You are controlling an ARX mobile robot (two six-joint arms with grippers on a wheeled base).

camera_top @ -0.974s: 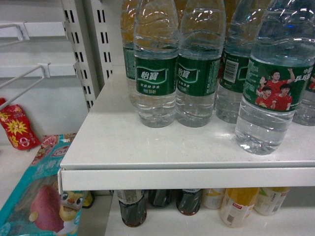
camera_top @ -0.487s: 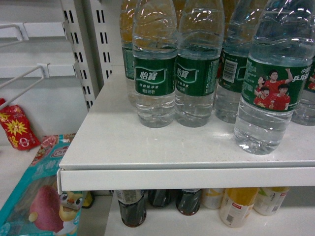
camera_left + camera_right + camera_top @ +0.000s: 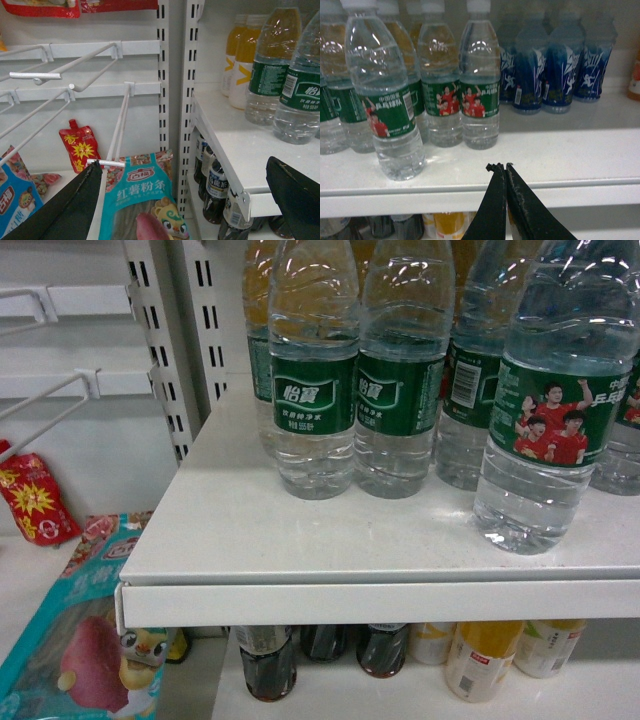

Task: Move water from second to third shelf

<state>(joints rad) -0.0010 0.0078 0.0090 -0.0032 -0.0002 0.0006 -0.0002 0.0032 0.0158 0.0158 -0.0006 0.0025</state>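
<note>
The water (image 3: 545, 410), a clear ribbed bottle with a green label showing red-shirted athletes, stands upright at the front right of a white shelf (image 3: 300, 540). Several more green-labelled water bottles (image 3: 315, 390) stand behind it. In the right wrist view the same front bottle (image 3: 387, 110) is at the left, and my right gripper (image 3: 500, 166) is shut on nothing just before the shelf edge, well to the bottle's right. My left gripper (image 3: 184, 165) is wide open and empty, low and left of the shelf corner. Neither gripper shows in the head view.
Dark tea bottles (image 3: 268, 660) and orange juice bottles (image 3: 485, 655) stand on the shelf below. Blue drink bottles (image 3: 560, 70) line the right of the water shelf. To the left, wire hooks (image 3: 35, 76) stick out, with a teal noodle packet (image 3: 142, 195) and a red sachet (image 3: 80, 147).
Everything in the head view has slid a few pixels to the left. No bottle has moved on the shelf.
</note>
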